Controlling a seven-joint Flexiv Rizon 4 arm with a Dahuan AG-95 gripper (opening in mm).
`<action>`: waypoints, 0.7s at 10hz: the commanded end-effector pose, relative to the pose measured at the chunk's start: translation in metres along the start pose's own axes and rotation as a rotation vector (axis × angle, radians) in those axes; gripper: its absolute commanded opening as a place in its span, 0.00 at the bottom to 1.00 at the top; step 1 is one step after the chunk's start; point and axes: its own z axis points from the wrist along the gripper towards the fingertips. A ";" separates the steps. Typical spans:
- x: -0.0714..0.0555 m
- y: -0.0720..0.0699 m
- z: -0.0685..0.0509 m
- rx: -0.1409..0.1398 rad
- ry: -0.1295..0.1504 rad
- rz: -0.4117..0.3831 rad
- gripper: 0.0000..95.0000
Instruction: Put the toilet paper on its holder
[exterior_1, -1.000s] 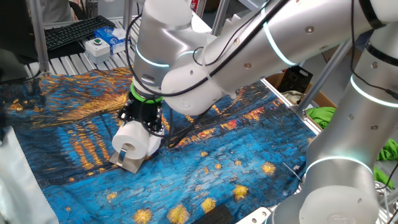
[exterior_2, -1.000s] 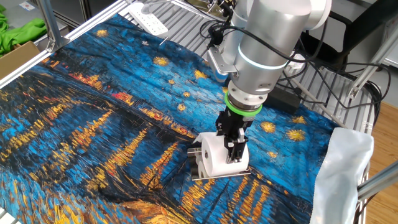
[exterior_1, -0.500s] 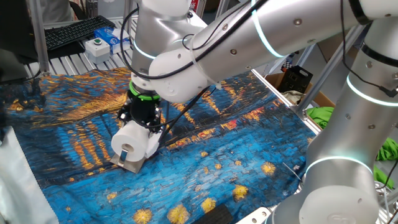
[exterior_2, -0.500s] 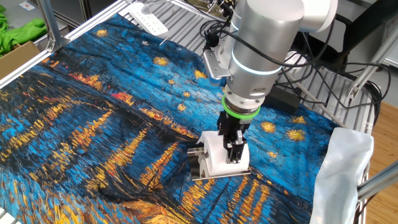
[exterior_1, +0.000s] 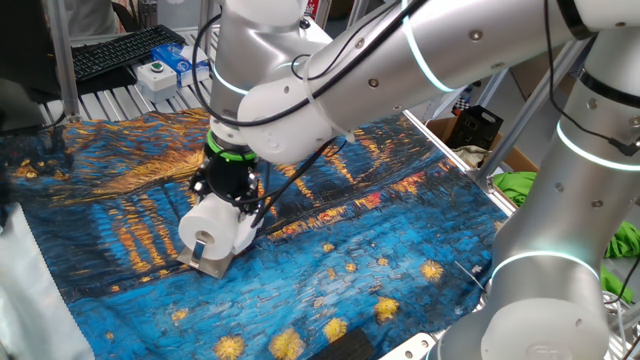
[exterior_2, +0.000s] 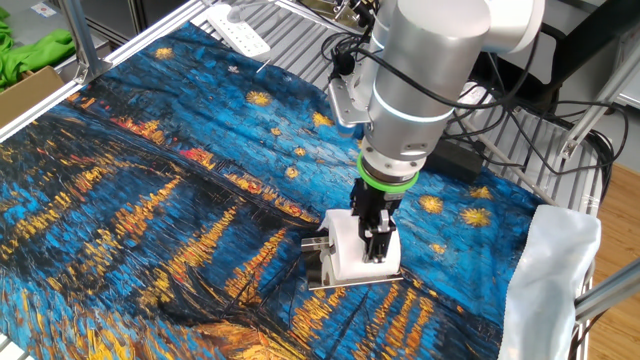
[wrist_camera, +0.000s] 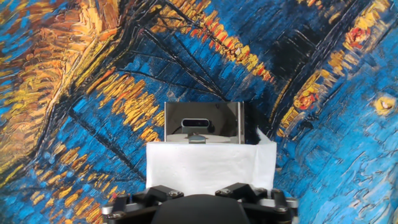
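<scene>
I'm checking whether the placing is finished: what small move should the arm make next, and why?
Probably open the tool a little more and lift straight up: the toilet paper already sits on the holder, with the fingers down its sides.

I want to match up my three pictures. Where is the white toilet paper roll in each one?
One fixed view: the toilet paper is left of center, under the gripper.
The other fixed view: it is lower, right of center.
Hand view: it is at the bottom middle.
Shared landmark: the shiny metal holder it sits on, which also shows in both fixed views.
</scene>
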 end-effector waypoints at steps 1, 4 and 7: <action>0.000 0.001 0.001 -0.002 0.003 -0.010 1.00; 0.000 0.001 0.000 -0.001 0.016 -0.042 1.00; 0.001 0.000 -0.009 -0.022 0.050 -0.068 1.00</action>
